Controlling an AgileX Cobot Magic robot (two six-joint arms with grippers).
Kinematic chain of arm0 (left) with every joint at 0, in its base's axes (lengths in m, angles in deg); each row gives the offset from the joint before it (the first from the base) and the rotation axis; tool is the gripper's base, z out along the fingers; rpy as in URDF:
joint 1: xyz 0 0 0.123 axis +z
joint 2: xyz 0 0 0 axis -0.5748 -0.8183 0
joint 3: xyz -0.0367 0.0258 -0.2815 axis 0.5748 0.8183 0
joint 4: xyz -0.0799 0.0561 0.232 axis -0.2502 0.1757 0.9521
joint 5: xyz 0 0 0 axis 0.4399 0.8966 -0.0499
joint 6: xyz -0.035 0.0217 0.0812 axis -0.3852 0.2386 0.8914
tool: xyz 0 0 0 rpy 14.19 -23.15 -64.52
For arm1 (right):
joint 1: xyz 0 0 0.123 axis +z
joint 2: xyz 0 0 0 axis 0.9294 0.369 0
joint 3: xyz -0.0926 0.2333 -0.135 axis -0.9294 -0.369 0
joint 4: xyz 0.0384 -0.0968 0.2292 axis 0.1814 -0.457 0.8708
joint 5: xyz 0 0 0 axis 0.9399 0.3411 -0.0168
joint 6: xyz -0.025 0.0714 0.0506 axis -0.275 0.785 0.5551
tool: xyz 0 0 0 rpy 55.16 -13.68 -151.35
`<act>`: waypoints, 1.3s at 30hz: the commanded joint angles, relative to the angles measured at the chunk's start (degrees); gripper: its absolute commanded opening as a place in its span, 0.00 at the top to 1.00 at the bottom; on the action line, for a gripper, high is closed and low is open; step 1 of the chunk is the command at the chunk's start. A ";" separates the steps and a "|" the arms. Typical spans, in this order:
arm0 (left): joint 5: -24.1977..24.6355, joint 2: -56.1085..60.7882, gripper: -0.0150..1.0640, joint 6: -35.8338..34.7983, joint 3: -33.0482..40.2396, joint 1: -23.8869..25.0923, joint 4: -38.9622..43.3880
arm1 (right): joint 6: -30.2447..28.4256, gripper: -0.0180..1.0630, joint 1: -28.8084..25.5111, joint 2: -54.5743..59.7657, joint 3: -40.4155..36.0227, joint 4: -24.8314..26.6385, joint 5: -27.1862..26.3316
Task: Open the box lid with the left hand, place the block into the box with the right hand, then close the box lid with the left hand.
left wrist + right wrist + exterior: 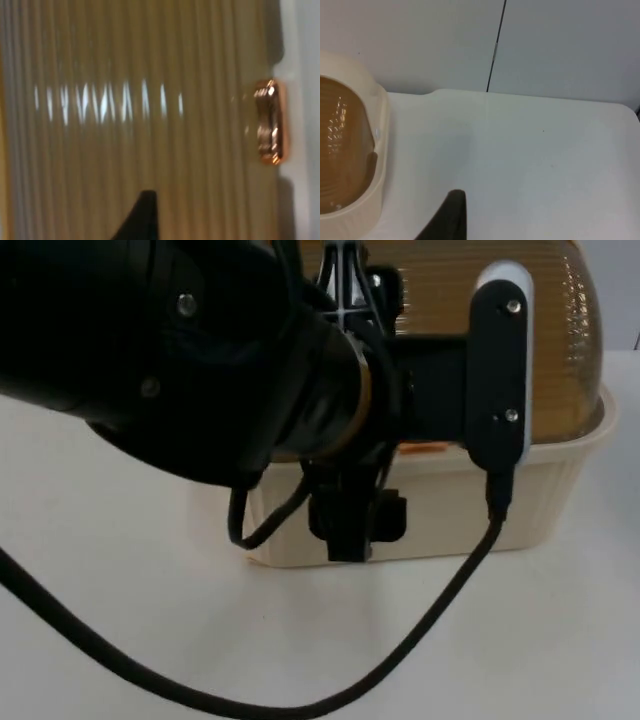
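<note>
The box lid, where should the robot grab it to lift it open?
Probably by the small amber tab jutting from the edge of the ribbed amber box lid. The dome is ribbed and rounded, so the left gripper should come at the tab from the front, above the cream box.

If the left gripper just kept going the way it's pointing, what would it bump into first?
Most likely the ribbed amber lid of the cream box: the left wrist view looks closely along the left gripper onto that lid, near its handle. How far off it is cannot be judged.
</note>
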 commanded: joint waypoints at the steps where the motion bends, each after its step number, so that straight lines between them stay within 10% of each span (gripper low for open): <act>1: -2.71 -0.17 0.29 -1.51 -0.46 -0.31 -1.40 | -0.49 0.01 0.05 -0.29 0.38 -0.54 -0.93; 11: -4.14 -0.17 0.99 -7.32 -0.46 -0.20 -2.43 | -0.49 0.01 0.05 -0.29 0.38 -0.54 -0.93; 20: -12.29 -3.52 0.99 -7.49 -0.46 -0.20 3.95 | -0.49 0.01 0.05 -0.29 0.38 -0.54 -0.93; 39: -5.72 -9.45 0.99 -7.49 -6.81 2.47 11.10 | -0.49 0.01 0.05 -0.29 0.38 -0.54 -1.01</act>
